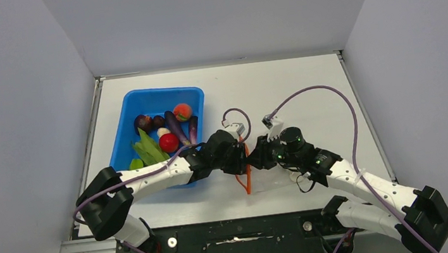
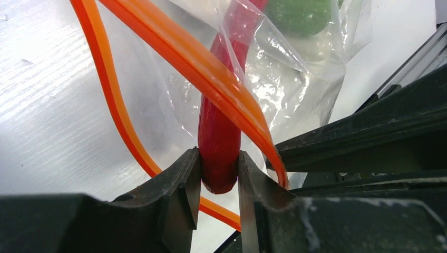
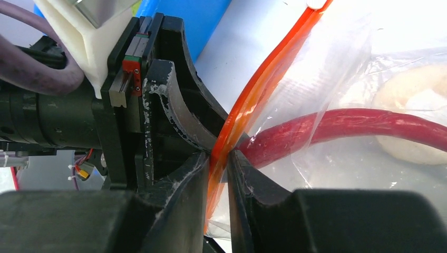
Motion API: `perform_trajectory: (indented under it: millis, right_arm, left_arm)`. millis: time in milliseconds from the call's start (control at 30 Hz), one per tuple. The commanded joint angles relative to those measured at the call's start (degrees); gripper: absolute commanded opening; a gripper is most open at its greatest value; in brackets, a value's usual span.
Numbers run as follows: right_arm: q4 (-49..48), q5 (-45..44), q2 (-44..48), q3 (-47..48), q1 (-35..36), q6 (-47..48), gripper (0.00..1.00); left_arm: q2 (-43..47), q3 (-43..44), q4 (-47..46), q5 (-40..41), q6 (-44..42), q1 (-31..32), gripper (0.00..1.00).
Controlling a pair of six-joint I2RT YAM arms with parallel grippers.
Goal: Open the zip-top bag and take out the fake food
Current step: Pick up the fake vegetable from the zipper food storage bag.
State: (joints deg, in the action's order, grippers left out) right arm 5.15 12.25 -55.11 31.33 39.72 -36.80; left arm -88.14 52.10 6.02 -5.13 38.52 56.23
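The zip-top bag (image 1: 266,182) has its mouth raised off the table (image 1: 306,85), right of the bin (image 1: 155,102).

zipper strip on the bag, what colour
Orange zipper strip, clearest in the left wrist view.

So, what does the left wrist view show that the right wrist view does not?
Only left wrist: the left pincer clamped on the long red piece, and a green piece. Only right wrist: the right pincer closing on the orange zipper strip, a whitish piece, the blue bin. Both: the zip-top bag, strip and red piece.
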Motion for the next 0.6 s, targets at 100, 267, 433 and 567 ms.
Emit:
perform_trajectory:
  millis: [100, 267, 433, 567]
  right_arm:
    - [-2.50, -1.96, -1.17, 2.13, -0.09, 1.09, 0.09]
    - [-0.70, -4.83, -0.57, 2.71, -0.06, 1.20, 0.00]
    - [4.20, -13.46, 2.64, 2.77, -0.38, -0.52, 0.00]
    - [5.75, -18.28, 7.40, 0.97, -1.66, -0.87, 0.00]
  left_arm:
    - [2.90, 0.17, -6.31, -1.53, 0.97, 0.20, 0.02]
    - [3.77, 0.20, -5.28, -0.36, 0.64, 0.20, 0.01]
    - [6.88, -2.16, -2.08, 3.58, 0.12, 0.37, 0.00]
    - [9.46, -4.90, -1.03, 2.65, -0.11, 0.03, 0.00]
